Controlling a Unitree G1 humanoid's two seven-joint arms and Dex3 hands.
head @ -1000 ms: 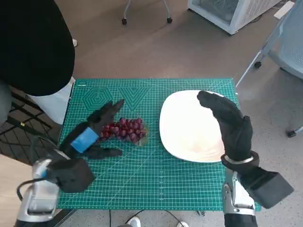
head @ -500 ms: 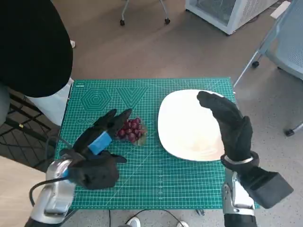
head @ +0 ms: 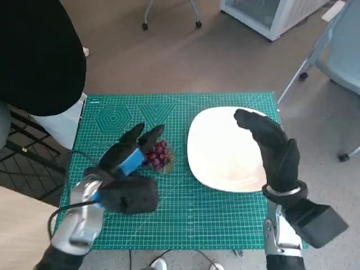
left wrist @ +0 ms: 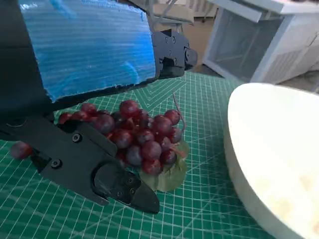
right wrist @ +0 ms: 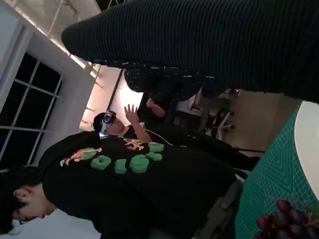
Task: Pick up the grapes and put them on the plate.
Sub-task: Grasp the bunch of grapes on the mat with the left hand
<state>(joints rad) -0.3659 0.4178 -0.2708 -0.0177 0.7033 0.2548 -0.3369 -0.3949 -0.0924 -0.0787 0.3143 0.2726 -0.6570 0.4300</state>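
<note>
On the green mat [head: 185, 214], left of its middle, lie the grapes [head: 158, 154], a dark red bunch resting on a small green leaf. They sit well in from every edge, and close to the left rim of the plate [head: 205, 169] but apart from it. That wide white plate takes up the right half of the mat and runs close to its right edge.

Over the grapes comes the left hand [head: 130, 163], blue tape on its back, reaching from the near left corner. Its fingers [left wrist: 124, 186] are spread, one set above the bunch and one low beside it, so the grapes lie between them; whether they actually press the fruit I cannot tell, and the bunch rests on the mat.

Over the plate's right side hangs the right hand [head: 274, 149] in its glove, fingers straight and held together, holding nothing.

A person in black [head: 39, 50] stands at the far left corner.
</note>
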